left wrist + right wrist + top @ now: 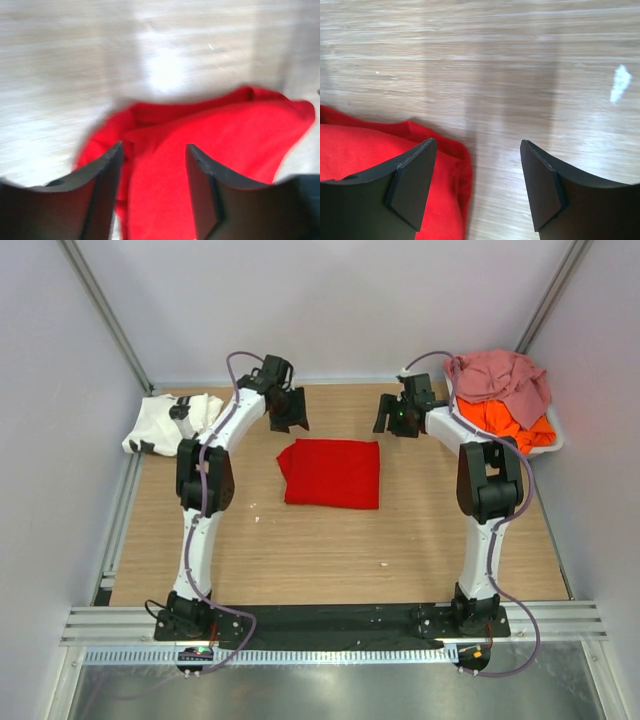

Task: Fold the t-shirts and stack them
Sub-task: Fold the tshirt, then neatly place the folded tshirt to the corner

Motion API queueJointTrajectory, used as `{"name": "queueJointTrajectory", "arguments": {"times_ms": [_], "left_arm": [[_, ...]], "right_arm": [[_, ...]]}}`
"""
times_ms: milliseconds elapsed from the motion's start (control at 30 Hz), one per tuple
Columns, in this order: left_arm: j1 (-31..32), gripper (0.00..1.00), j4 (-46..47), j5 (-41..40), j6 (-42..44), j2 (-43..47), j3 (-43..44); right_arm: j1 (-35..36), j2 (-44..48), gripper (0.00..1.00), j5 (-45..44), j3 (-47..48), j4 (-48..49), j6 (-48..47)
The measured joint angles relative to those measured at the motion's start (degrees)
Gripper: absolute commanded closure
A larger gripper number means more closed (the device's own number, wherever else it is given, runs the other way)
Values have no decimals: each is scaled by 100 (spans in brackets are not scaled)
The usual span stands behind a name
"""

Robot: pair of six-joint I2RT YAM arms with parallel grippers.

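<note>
**Red tee folded, both jaws empty**

Left jaws and right jaws gape, grasping nothing, at the far corners of the red t-shirt [331, 473], which lies folded square mid-counter [330, 550], likely the stack's next layer. White t-shirt [170, 420] lies far left; pink t-shirt [505, 375] and orange t-shirt [510, 420] are heaped in the tray [553, 443].

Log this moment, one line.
red t-shirt: folded, centre | left end effector: open, empty | right end effector: open, empty | white t-shirt: folded

Table [330, 560], centre: 1 folded t-shirt [331, 473]. Far-left corner: 1 folded t-shirt [160, 425]. Far-right corner: tray [553, 440], holding lower t-shirt [505, 420] under upper t-shirt [505, 375]. Left gripper [293, 422] and right gripper [388, 425]: behind central t-shirt's far corners.
</note>
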State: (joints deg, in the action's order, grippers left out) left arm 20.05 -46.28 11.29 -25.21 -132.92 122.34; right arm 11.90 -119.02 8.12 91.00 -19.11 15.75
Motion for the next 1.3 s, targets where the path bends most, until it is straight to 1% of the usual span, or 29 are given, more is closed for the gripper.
{"name": "queueJointTrajectory", "arguments": {"times_ms": [33, 67, 133, 167, 233, 300, 400, 500, 567, 633, 733, 900, 1100, 1200, 1233, 1300], "left_arm": [[-52, 34, -129, -98, -17, -83, 203], [-105, 27, -201, -221, -39, -111, 326], [-203, 19, -271, -428, -94, -44, 323], [-249, 9, -214, -540, -101, 70, 181], [-334, 1, -17, -723, -105, 503, -509], [-404, 0, 192, -758, -114, 1001, -1307], [-452, 0, 693, -498, -133, 1679, -2441], [-446, 0, 1318, -129, -144, 1921, -3150], [-442, 0, 1864, 133, -175, 1921, -3587], [-439, 0, 2188, 343, -212, 1814, -3860], [-439, 0, 2653, 675, -341, 1502, -3923], [-437, 0, 3480, 1078, -540, 1403, -4059], [-313, 7, 4144, 1342, -654, 1429, -4382], [-170, 22, 4398, 1384, -730, 1482, -4592], [-114, 37, 4472, 1403, -754, 1488, -4649], [-2, 59, 4575, 1445, -848, 1464, -4756]], "right_arm": [[-57, -37, 26, 20, 46, -44, 4], [-105, -39, 26, 31, 52, -96, 11], [-173, 26, 26, 48, 35, -168, 70], [-190, 118, 25, 55, -57, -125, 107], [-195, 426, 25, 63, -426, -94, 197], [-181, 918, 25, 101, -1012, -15, 334], [-151, 1722, 25, 284, -1952, 177, 586], [-39, 2524, 25, 483, -2826, 306, 841], [127, 2874, 25, 570, -3139, 334, 927], [323, 3167, 24, 627, -3333, 328, 990], [549, 3600, 24, 723, -3543, 321, 1014], [562, 4203, 24, 737, -3705, 247, 1010], [555, 4328, 24, 706, -3906, 212, 988], [555, 4315, 24, 710, -4057, 192, 988], [555, 4308, 24, 713, -4094, 195, 988], [555, 4275, 24, 723, -4153, 195, 988]]}}
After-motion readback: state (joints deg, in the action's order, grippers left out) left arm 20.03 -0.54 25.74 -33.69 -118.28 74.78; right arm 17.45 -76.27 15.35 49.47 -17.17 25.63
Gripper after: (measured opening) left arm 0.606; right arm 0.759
